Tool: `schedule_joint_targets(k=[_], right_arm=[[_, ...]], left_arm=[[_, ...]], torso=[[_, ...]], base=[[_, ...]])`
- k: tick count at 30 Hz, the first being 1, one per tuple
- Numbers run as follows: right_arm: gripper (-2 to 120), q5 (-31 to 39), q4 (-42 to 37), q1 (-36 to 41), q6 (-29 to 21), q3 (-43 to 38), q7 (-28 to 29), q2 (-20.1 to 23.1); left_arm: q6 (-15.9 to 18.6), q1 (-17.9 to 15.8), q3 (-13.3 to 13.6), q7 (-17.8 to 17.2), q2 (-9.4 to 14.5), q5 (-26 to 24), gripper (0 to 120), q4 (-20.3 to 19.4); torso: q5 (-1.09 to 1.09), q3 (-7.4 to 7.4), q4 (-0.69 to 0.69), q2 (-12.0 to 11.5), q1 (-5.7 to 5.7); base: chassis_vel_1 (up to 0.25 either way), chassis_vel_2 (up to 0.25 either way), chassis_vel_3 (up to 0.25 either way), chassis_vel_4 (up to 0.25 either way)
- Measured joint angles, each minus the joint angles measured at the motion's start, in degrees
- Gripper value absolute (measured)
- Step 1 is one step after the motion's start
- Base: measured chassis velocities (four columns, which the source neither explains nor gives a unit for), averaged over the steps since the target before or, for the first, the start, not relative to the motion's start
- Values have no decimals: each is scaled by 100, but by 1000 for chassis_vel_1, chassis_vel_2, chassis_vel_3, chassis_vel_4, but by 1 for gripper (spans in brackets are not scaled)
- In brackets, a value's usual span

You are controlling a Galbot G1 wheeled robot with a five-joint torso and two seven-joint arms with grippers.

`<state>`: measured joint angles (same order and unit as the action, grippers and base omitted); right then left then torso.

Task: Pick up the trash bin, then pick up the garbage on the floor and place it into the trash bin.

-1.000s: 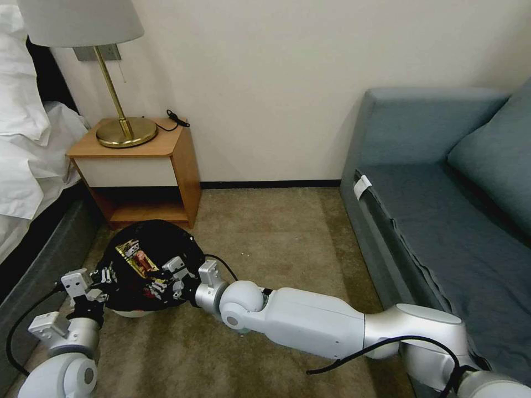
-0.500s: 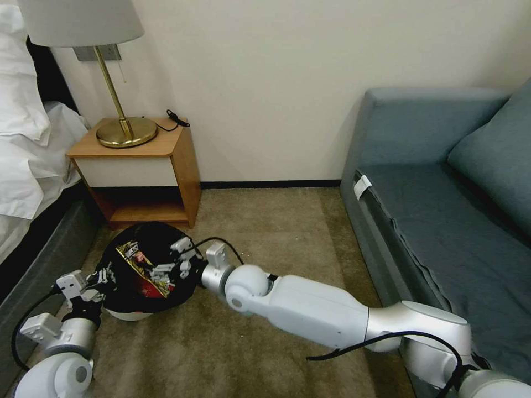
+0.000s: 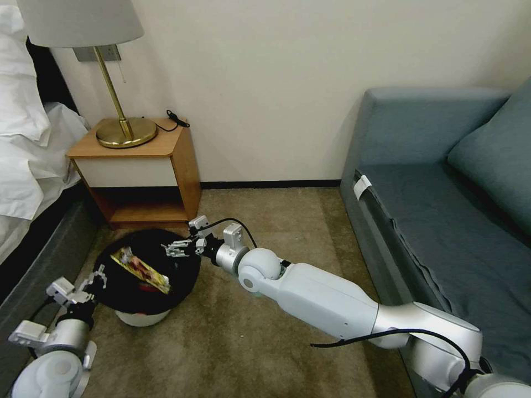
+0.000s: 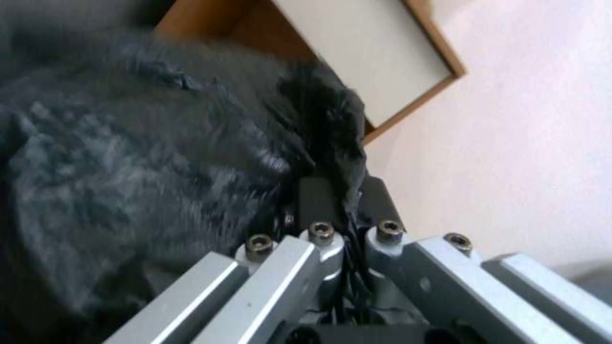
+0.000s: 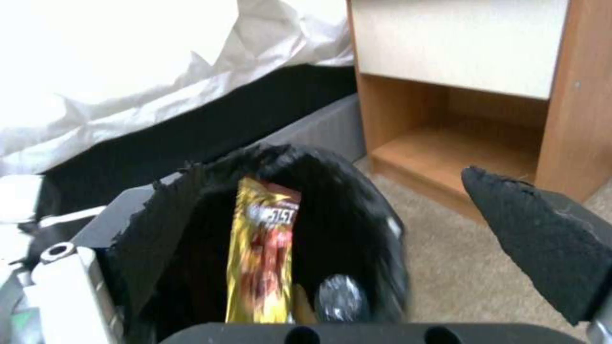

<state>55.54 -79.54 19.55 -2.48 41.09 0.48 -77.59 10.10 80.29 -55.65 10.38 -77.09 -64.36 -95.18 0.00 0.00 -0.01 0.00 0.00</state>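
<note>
One trash bin (image 3: 145, 276) on the carpet (image 3: 260, 232), near left of the scene, just in front of the nightstand (image 3: 138, 171) and beside the bed (image 3: 27, 166). White body, black bag folded over rim. One brown-gold snack wrapper (image 3: 141, 270) lies inside it, long side up against the bag wall; right wrist view shows the same wrapper (image 5: 263, 253) plus one shiny round bit beside it, can't tell what that is. No other litter pieces visible on the open carpet.

Two grippers. Right gripper (image 3: 178, 249) hangs over the far right part of the bin rim, fingers spread apart, holding nothing; both black pads are wide in the right wrist view. Left gripper (image 3: 94, 278) sits at the near left rim of the bin; left wrist view has its fingers (image 4: 319, 200) pinched together on the black bag fold at the rim.

Room: bin is boxed in by bed on the left and nightstand behind. Wide free carpet runs right of the bin up to the one blue sofa (image 3: 442, 210) along the right side. The wall (image 3: 276, 83) closes the far edge. One lamp (image 3: 119, 127) on the nightstand top.
</note>
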Motion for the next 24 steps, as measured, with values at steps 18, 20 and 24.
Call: schedule_joint_targets(k=[18,20,24], right_arm=[[100,-62,27,33,-22,43,-136,14],[100,-90,31,33,-27,43,-111,24],[100,-93,43,32,-29,43,-99,24]], left_arm=[[-175,28,-175,-176,55,1309,18,100],[-220,97,-372,-290,78,1821,29,-27],[-223,175,-639,-419,112,2311,37,-208]], torso=[[-1,0,0,0,0],[-1,0,0,0,0],[0,0,1,0,0]], base=[[0,0,0,0],[0,0,0,0],[0,0,0,0]])
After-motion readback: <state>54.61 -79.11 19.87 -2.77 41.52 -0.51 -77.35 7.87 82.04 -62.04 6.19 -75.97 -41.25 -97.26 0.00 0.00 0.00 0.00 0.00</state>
